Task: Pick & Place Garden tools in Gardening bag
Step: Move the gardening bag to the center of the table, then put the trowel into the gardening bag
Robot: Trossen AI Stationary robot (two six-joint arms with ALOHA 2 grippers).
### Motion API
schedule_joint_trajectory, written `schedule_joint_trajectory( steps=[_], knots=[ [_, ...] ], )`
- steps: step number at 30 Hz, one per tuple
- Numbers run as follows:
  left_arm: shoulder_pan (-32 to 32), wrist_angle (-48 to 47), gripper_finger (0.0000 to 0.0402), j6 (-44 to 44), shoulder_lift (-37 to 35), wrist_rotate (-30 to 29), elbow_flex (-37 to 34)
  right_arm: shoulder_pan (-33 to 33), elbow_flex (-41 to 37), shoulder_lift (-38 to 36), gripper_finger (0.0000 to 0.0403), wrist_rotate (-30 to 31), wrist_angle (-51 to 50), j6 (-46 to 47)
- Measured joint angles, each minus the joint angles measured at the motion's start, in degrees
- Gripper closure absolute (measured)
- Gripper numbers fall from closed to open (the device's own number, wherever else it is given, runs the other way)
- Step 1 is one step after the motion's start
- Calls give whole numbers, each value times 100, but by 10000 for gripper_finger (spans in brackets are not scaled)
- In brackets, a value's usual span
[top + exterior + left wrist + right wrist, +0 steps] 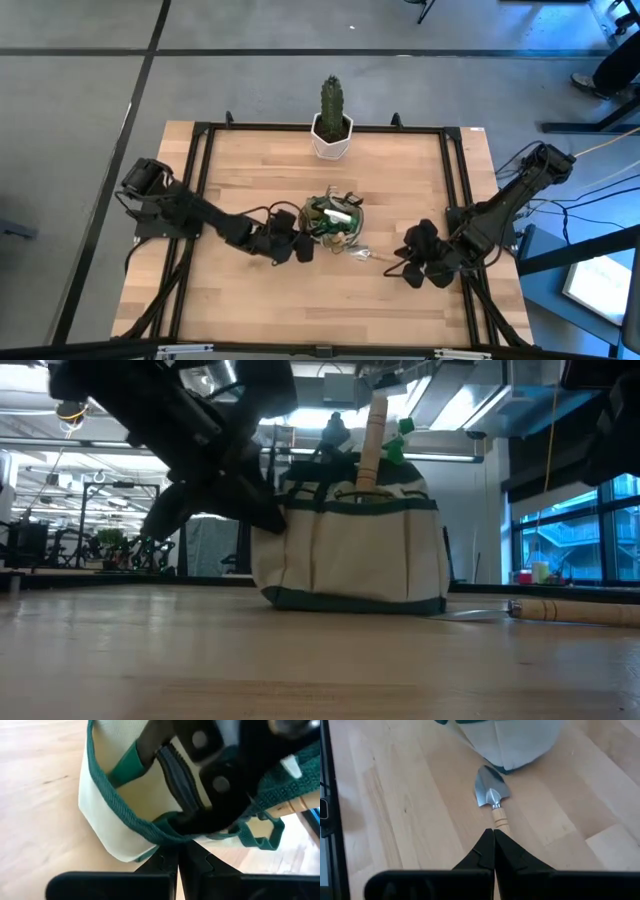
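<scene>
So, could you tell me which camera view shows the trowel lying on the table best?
The right wrist view: the trowel shows clearly, blade toward the gardening bag. The high view shows it small, the low view its handle and the blade edge-on, the left wrist view nothing.

The high view looks straight down from well above, taking in the whole wooden table [250, 280], both arms and the grey floor around it. The low view sits at table-top height, looking level across the boards at the gardening bag [350, 545] with the room behind (windows, ceiling lights). The left wrist view looks forward at very close range onto the bag's green-trimmed rim. The right wrist view looks down along its arm at the trowel [492, 800] lying just beside the bag's base. All four views share the bag.
</scene>
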Motion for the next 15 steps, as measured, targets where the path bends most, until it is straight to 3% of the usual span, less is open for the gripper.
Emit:
schedule_joint_trajectory(
  steps=[6, 12, 15],
  knots=[
    [28, 53, 401, -71, -113, 120, -4, -58, 0, -43, 403, -134, -21, -274],
    [-582, -177, 401, -440, -747, -1166, 11, -129, -496, -307, 403, -292, 654, -423],
    [-702, -536, 400, -604, -995, -1374, 19, -288, -1053, -517, 403, -542, 1650, -460]
  ],
)
